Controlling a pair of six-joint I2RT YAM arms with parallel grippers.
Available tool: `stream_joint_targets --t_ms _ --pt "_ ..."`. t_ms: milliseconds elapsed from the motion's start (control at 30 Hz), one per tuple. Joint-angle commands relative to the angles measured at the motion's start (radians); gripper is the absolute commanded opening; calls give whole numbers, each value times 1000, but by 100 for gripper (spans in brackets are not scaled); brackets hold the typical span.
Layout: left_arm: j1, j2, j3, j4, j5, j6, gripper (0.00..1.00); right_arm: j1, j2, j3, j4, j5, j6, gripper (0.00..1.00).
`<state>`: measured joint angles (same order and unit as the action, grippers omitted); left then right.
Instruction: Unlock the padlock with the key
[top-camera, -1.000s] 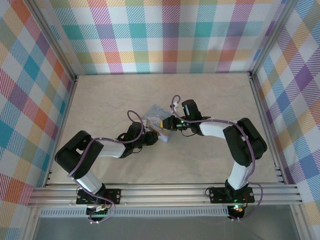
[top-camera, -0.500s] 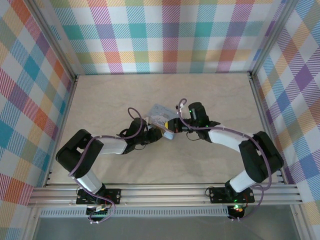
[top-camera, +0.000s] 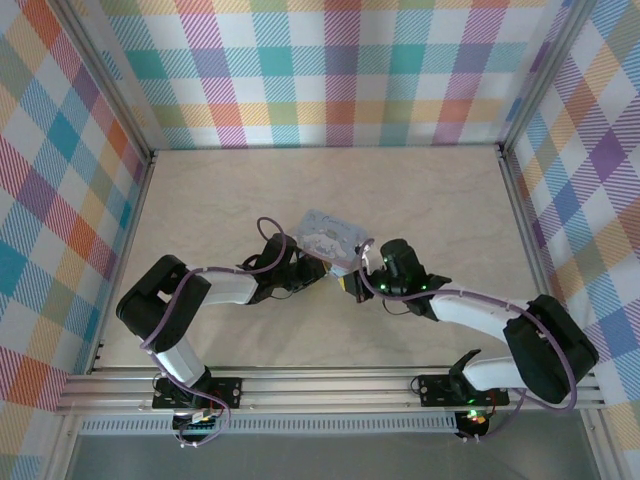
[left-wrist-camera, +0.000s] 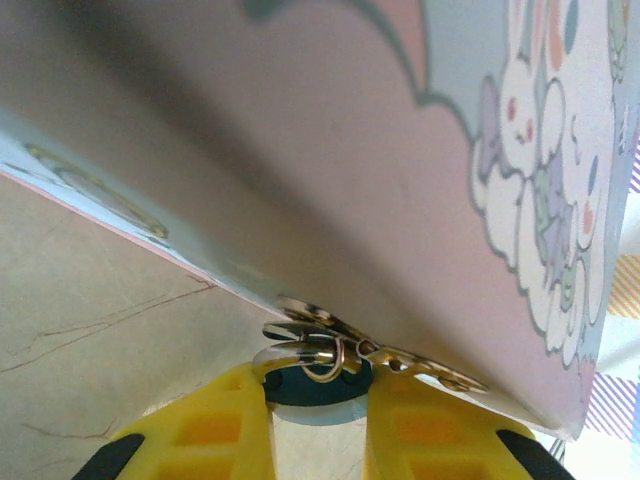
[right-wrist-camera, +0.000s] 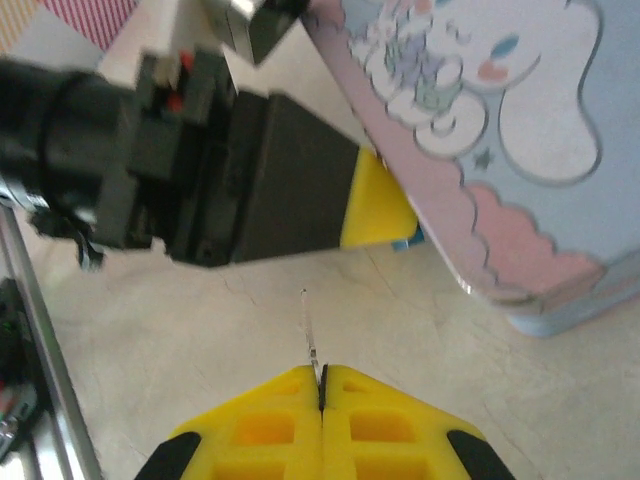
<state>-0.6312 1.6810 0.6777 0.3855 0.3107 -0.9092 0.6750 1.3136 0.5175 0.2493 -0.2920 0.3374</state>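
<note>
Right arm is swinging back toward the near edge. Right gripper (right-wrist-camera: 320, 378) is pinching the thin key (right-wrist-camera: 311, 345), jaws fully together. Left gripper (left-wrist-camera: 318, 388) is clamping the padlock (left-wrist-camera: 318, 405) narrowly under the tin (left-wrist-camera: 330, 180). Key is hanging apart, not yet inserted; unlocking is remaining.

Pastel plaid, cream stone, yellow tools.
The walls (top-camera: 340, 70) wore a plaid of teal, pink, purple, orange and yellow on white, and the surface (top-camera: 220, 190) was cream with faint brown veins. The tin (left-wrist-camera: 400, 150) was pale blue and pink, with a white cartoon rabbit at the upper right of the left wrist view. The left tool (left-wrist-camera: 318, 395) and right tool (right-wrist-camera: 322, 385) were yellow with black. The padlock (left-wrist-camera: 320, 410) was blue with a dark part, and the key (right-wrist-camera: 312, 345) was silver.
</note>
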Motion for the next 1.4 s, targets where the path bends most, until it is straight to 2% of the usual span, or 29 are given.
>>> stream_joint_targets --t_ms 0,233,600,1000,1367 --pt "2 11 31 -16 19 -29 20 14 3 -45 57 67 -50 2" --pt "2 3 38 -24 19 -55 20 82 113 -59 139 148 -80 1" --pt "-2 -7 46 -48 12 -57 20 97 235 -58 307 201 -77 1" --pt "-5 -10 52 -57 13 -57 21 101 294 -59 422 248 -56 1" --pt "-7 -10 54 -59 12 -59 21 101 332 -52 448 249 -42 1"
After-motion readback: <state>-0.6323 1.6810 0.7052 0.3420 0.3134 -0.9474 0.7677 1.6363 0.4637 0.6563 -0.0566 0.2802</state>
